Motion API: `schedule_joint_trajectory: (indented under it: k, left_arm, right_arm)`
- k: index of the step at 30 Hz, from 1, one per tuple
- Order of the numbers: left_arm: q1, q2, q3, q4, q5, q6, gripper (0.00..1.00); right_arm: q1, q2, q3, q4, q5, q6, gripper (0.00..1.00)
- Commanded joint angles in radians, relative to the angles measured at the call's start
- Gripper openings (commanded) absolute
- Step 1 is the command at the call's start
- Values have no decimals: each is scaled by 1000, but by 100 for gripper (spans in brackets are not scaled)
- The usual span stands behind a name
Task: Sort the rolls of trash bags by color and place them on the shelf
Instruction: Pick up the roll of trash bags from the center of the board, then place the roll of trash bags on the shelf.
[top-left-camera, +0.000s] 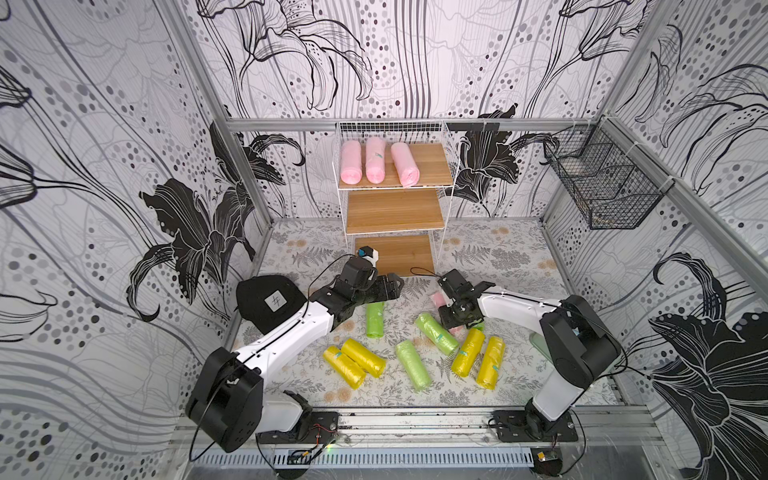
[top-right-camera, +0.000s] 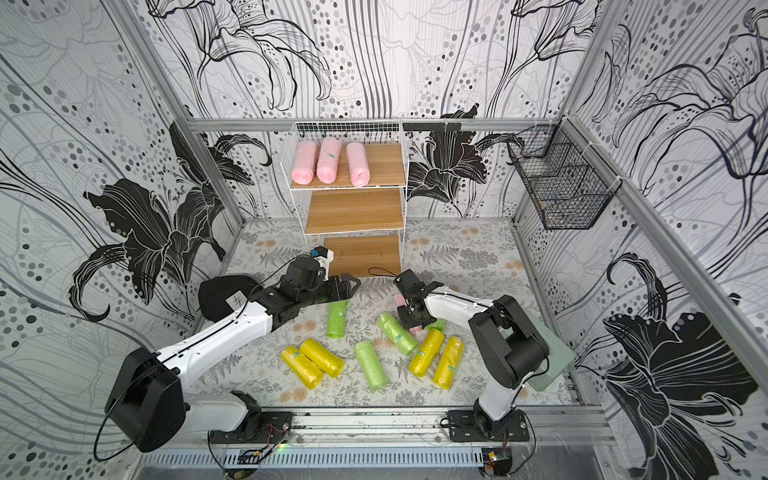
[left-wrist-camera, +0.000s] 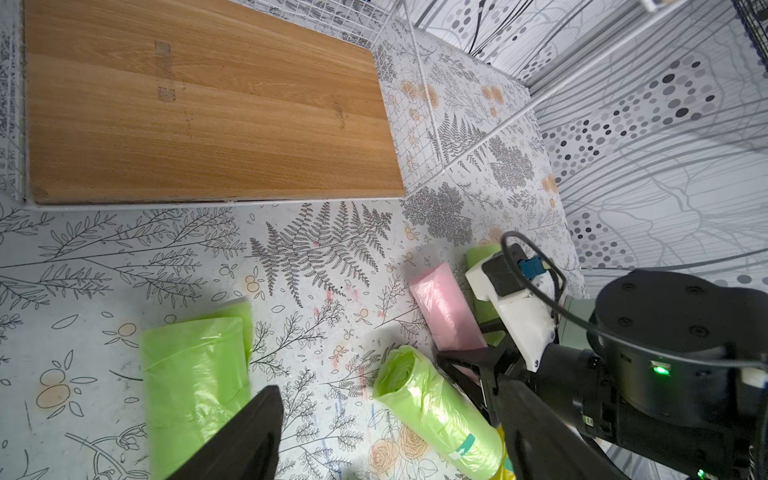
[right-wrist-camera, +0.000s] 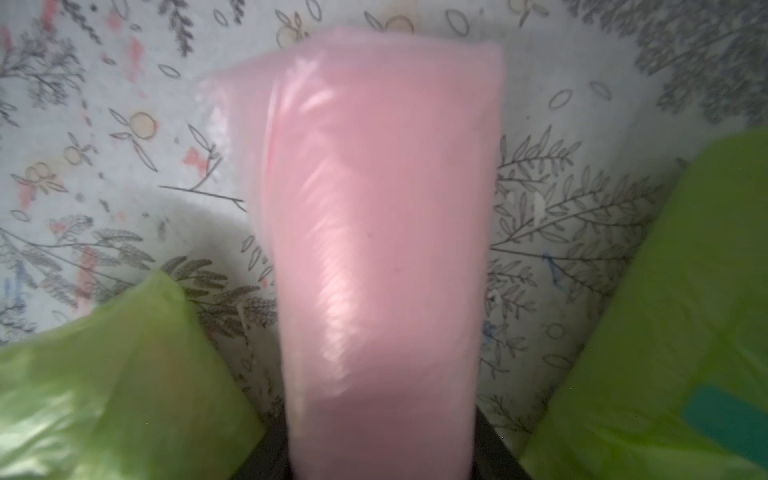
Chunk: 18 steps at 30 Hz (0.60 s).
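Our right gripper (top-left-camera: 451, 312) pinches a pink plastic roll (right-wrist-camera: 374, 228) between two light green rolls (right-wrist-camera: 124, 374), right of centre; our left gripper (top-left-camera: 394, 286) hangs spread; three pink rolls (top-left-camera: 375, 160) lie atop the far white wire shelf (top-left-camera: 432, 162).

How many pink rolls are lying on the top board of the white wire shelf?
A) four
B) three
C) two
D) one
B: three pink rolls lie side by side on the top board of the shelf.
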Motion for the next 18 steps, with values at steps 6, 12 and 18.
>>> schedule_joint_trajectory:
  k: [6,12,18]
  left_arm:
    - [29,-58,-118,381,124,-253,86]
    - [4,-26,-102,506,191,-376,90]
    - [-55,5,-19,465,194,-336,92]
  right_arm:
    - [-3,-312,-59,114,-112,-98,43]
    - [-1,-399,-46,194,-317,-51,42]
    - [8,-417,-28,231,-386,-22,41]
